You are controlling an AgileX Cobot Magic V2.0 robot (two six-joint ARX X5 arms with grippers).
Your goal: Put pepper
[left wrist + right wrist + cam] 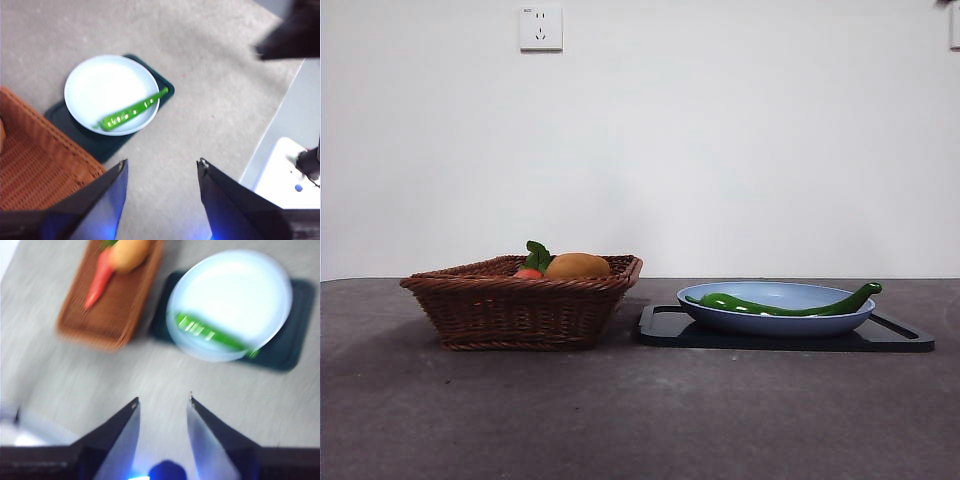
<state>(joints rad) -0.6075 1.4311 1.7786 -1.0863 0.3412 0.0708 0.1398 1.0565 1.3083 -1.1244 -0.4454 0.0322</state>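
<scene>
The long green pepper [782,303] lies in the blue plate [775,320], its stem end curling up over the right rim. The plate rests on a dark tray [665,328]. From above, the pepper [132,110] runs along the plate's near rim [80,75]; the right wrist view, blurred, shows the pepper [212,333] in the same plate [235,285]. My left gripper [161,167] hangs high above the table, open and empty. The right gripper [163,401] is also high up, open, holding nothing. Neither gripper shows in the front view.
A brown wicker basket [520,300] stands left of the tray, holding an orange-yellow vegetable [577,266] and a red carrot [98,281] with green leaves [537,254]. The other arm's dark end [292,32] shows in the left wrist view, beside a white base [287,172] off the table edge.
</scene>
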